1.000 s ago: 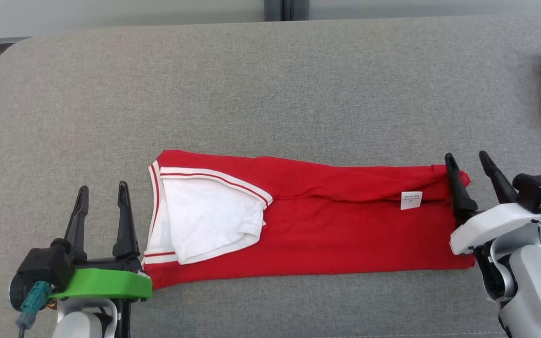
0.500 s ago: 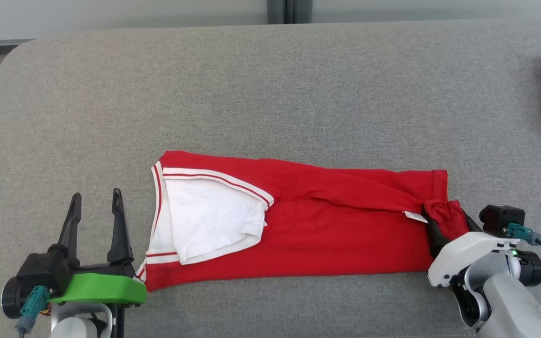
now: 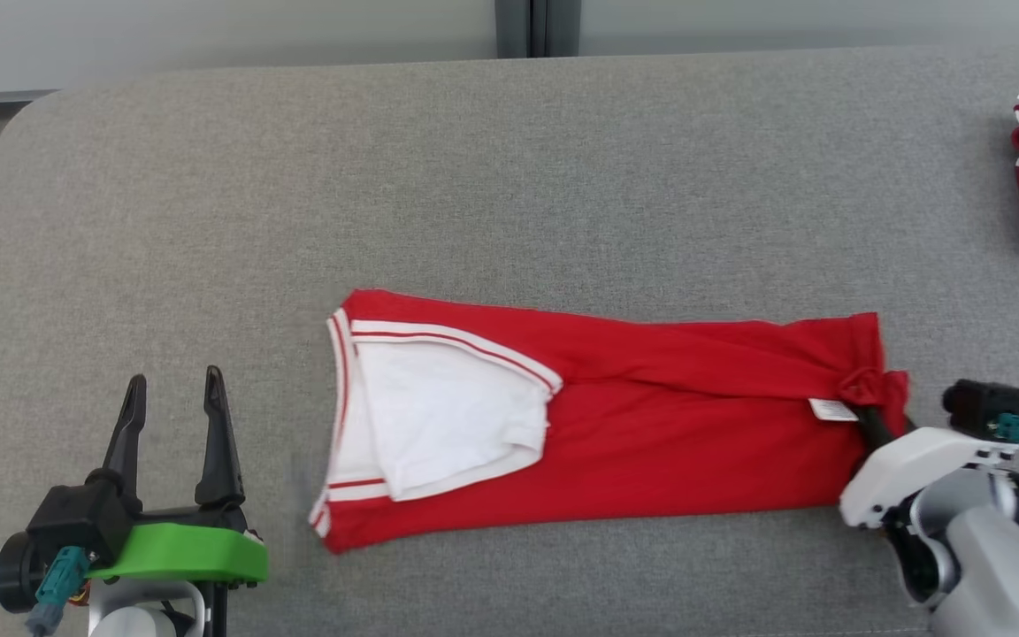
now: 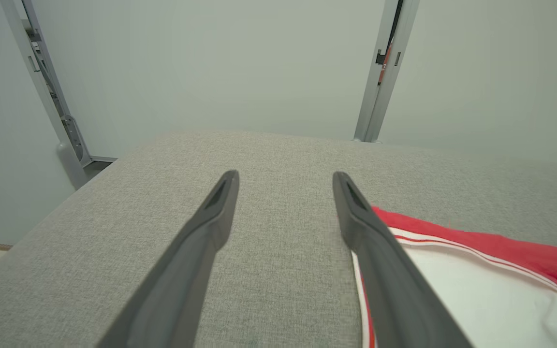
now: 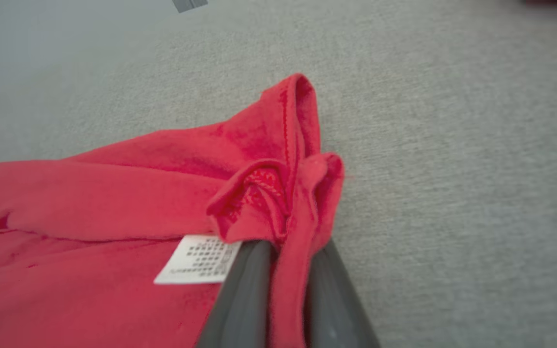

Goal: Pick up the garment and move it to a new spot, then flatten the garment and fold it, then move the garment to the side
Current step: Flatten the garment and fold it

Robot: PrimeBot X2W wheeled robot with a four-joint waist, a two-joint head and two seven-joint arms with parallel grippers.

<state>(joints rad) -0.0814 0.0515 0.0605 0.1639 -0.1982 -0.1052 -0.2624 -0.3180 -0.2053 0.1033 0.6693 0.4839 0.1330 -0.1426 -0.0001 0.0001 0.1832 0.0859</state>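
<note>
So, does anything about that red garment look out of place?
The red garment is crumpled at its right end, where the right claw pinches it; its white label sits beside. The rest lies fairly flat.

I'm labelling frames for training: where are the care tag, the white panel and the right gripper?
care tag [image 5: 196, 265], right wrist view, middle of the white label.
white panel [image 3: 448, 411], head view, centre of the white fabric.
right gripper [image 5: 287, 252], right wrist view, between fingertips pinching the garment [image 5: 90, 203].
</note>
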